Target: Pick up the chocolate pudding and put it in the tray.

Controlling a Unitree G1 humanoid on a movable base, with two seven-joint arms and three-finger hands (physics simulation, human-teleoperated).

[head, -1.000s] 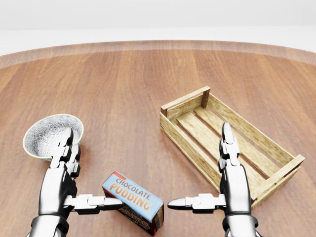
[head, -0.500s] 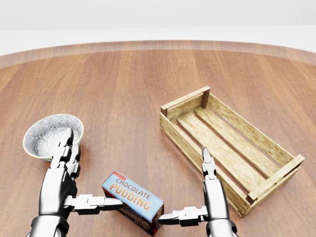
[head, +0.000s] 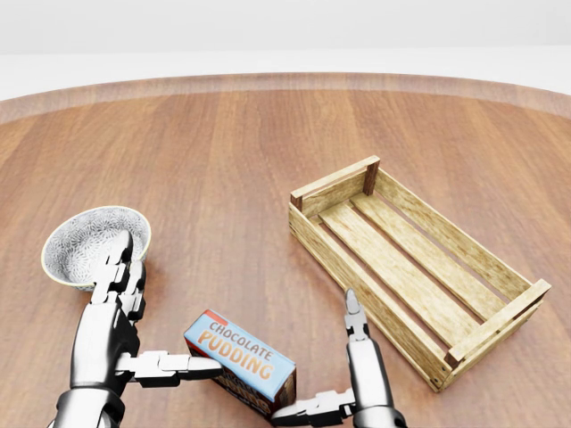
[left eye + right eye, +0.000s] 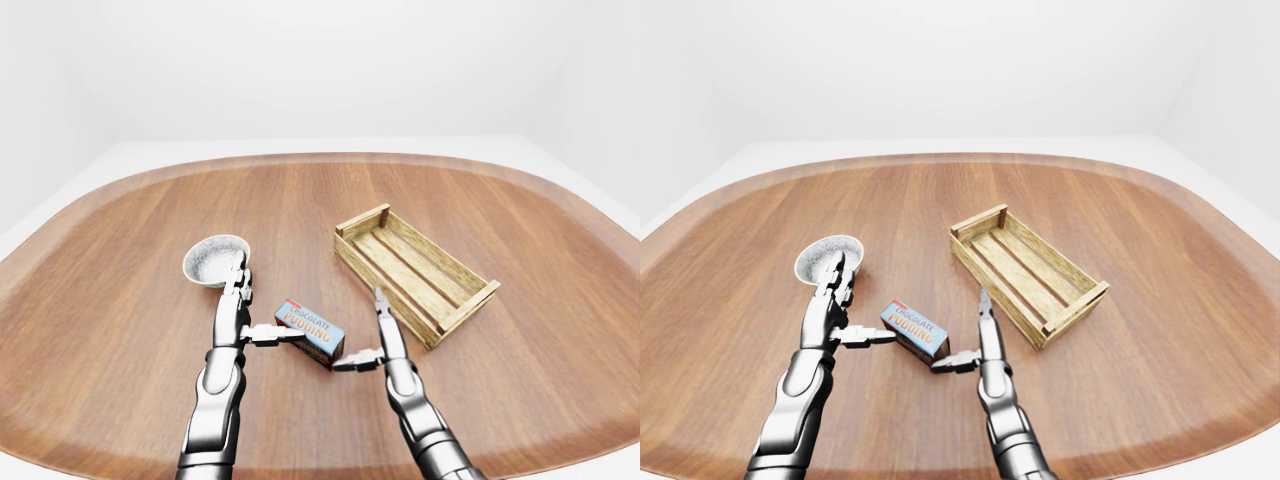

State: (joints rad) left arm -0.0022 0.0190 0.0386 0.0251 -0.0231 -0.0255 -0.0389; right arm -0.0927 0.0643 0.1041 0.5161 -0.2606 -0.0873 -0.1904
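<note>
Both hands are spread wide: left hand (image 3: 120, 343) hovers near one end of the single chocolate pudding (image 3: 239, 365) box, right hand (image 3: 343, 392) approaches its other end. It lies flat on the brown wooden counter (image 4: 300, 210), between one patterned bowl (image 3: 94, 242) and one empty slatted tray (image 3: 415, 267). White walls surround the rounded counter edge; much bare wood remains.
</note>
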